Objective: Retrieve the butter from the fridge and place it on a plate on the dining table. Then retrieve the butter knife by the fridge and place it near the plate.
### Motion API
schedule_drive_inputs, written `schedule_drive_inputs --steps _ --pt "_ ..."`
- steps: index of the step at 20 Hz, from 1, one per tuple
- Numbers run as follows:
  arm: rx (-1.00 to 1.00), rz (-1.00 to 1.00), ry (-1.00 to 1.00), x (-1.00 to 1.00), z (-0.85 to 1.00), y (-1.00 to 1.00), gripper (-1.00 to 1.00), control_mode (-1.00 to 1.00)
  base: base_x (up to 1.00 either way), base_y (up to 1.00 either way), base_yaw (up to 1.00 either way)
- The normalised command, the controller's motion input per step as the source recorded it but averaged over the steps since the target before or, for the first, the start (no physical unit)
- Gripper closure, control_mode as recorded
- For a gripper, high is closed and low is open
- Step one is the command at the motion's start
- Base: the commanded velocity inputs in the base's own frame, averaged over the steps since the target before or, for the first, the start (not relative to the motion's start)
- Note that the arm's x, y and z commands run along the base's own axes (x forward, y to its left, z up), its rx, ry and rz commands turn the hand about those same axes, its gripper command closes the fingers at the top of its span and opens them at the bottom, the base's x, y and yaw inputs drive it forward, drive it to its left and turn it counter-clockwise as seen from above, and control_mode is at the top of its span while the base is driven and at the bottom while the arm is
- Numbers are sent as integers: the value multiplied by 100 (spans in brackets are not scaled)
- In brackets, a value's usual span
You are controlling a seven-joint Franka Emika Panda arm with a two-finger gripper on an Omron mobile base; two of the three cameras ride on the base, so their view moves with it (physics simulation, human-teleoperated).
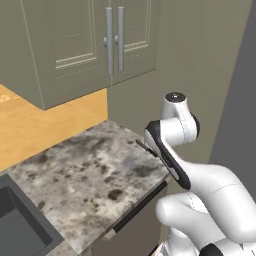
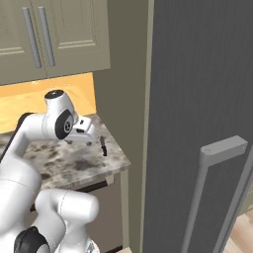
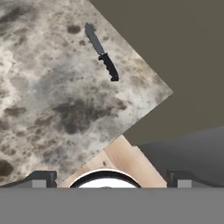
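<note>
**Knife stage: the arm poised over the counter beside the fridge**

The butter knife (image 3: 102,51) lies flat on the marbled counter (image 1: 75,175), close to the counter's corner next to the fridge (image 2: 197,74). In the hand view its grey blade points away toward the top of the picture and its black handle lies nearer the counter's edge. In the right base view the knife (image 2: 103,146) shows as a short dark sliver just ahead of the gripper (image 2: 81,141). The gripper hangs above the counter, apart from the knife, with its jaws spread wide and nothing between them; both fingertips (image 3: 41,178) show far apart at the bottom of the hand view. The fridge doors are closed, its long bar handle (image 2: 217,173) facing the room. Olive-green cabinets (image 1: 75,40) hang above the counter, and a sink (image 1: 20,220) is set into its far-left end.

Progress, as a judgement: the butter, the plate and the dining table are outside these pictures, so whether the first half is complete cannot be confirmed. The arm's position suggests the knife stage is in hand. Still to do: lower onto the knife, close on it, lift it, and carry it to the plate.
</note>
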Motion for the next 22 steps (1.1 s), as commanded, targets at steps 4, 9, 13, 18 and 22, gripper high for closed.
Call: schedule_drive_inputs --steps 4,9,13,18,22 --pt "1 0 -5 12 -36 -1 -100 -100 0 0 0" --pt "-6 1 7 6 -37 -8 -100 -100 0 0 0" --pt "-6 3 6 16 -44 -15 -100 -100 0 0 0" --pt "-3 1 0 22 -53 -6 -100 -100 0 0 0" --pt "-2 0 0 31 -39 0 -100 -100 0 0 0"
